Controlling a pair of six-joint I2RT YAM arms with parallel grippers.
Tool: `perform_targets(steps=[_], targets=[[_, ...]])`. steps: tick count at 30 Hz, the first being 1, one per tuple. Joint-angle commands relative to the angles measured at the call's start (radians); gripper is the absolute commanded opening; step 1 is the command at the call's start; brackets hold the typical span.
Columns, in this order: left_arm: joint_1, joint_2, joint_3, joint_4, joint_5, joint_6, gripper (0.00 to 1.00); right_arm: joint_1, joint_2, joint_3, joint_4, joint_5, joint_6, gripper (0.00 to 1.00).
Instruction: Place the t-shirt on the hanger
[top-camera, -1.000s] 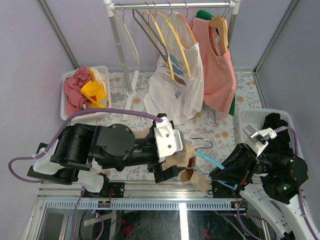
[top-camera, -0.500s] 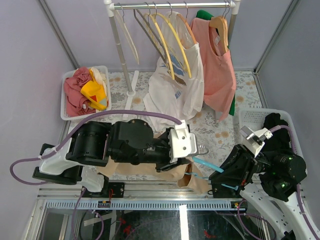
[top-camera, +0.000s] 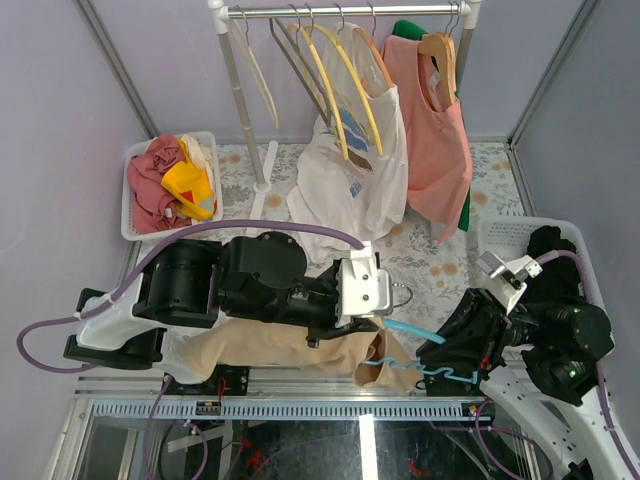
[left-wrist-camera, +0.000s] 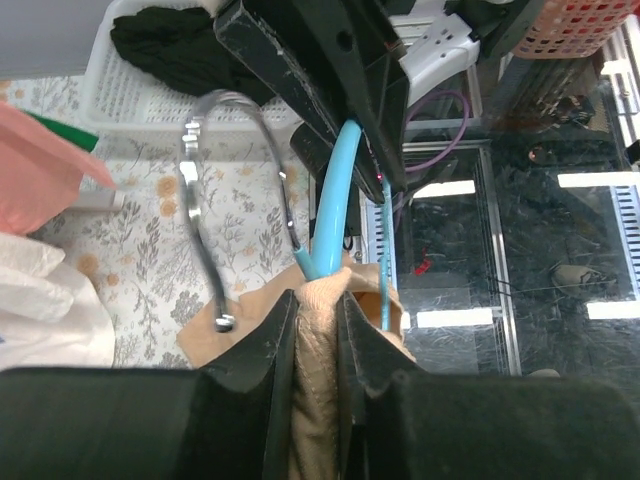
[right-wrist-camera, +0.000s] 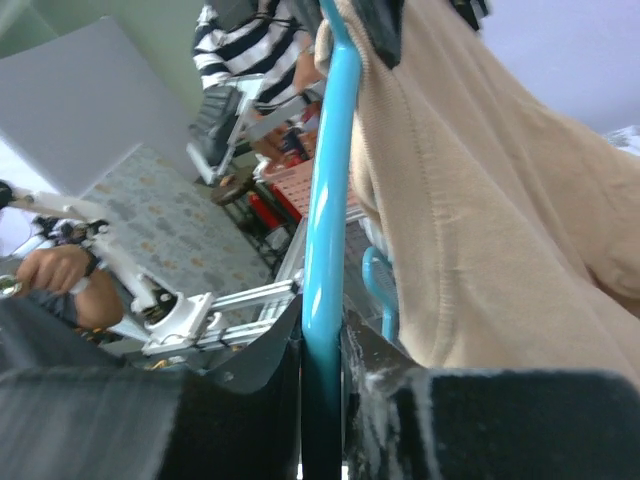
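The tan t-shirt (top-camera: 280, 347) hangs from my left gripper above the near table edge, and its right end is drawn over one arm of the light-blue hanger (top-camera: 408, 331). My left gripper (top-camera: 372, 322) is shut on a bunched fold of the t-shirt (left-wrist-camera: 318, 400) where the hanger (left-wrist-camera: 335, 190) enters the cloth. The silver hook (left-wrist-camera: 238, 170) arches to the left of that arm. My right gripper (top-camera: 440, 358) is shut on the hanger's blue bar (right-wrist-camera: 325, 220), with the t-shirt (right-wrist-camera: 480, 200) draped beside it. The wavy lower bar (top-camera: 448, 377) shows below the right gripper.
A clothes rack (top-camera: 240, 110) at the back carries yellow hangers (top-camera: 335, 80), a white printed shirt (top-camera: 350, 190) and a salmon-pink top (top-camera: 435, 150). A white basket (top-camera: 128, 215) of red and yellow clothes stands back left. Another basket (top-camera: 490, 228) with a black garment (top-camera: 555, 250) stands right.
My left gripper has shut on the t-shirt's fold. The shirt now hangs from my left gripper above the near edge. The right gripper kept its hold.
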Motion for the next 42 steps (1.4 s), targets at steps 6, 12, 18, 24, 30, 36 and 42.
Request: perform_targets(steps=[6, 12, 18, 24, 30, 36, 42], targets=[[0.017, -0.100, -0.137, 0.062, -0.113, -0.113, 0.00, -0.006, 0.061, 0.234, -0.504, 0.323, -0.330, 0.53], [0.017, -0.159, -0.199, 0.073, -0.273, -0.182, 0.00, -0.006, 0.137, 0.399, -0.808, 0.594, -0.456, 0.58], [0.018, -0.109, -0.143, 0.057, -0.524, -0.237, 0.00, -0.006, 0.162, 0.457, -0.967, 0.789, -0.477, 0.61], [0.043, -0.005, -0.071, 0.070, -0.721, -0.239, 0.00, -0.006, 0.131, 0.385, -0.943, 0.807, -0.414, 0.61], [0.125, 0.068, -0.015, 0.155, -0.753, -0.211, 0.00, -0.006, 0.117, 0.305, -0.851, 0.779, -0.348, 0.59], [0.207, 0.142, 0.093, 0.195, -0.746, -0.161, 0.00, -0.006, 0.181, 0.267, -0.749, 0.743, -0.320, 0.56], [0.239, 0.150, 0.073, 0.228, -0.715, -0.149, 0.00, -0.006, 0.240, 0.213, -0.700, 0.797, -0.313, 0.53]])
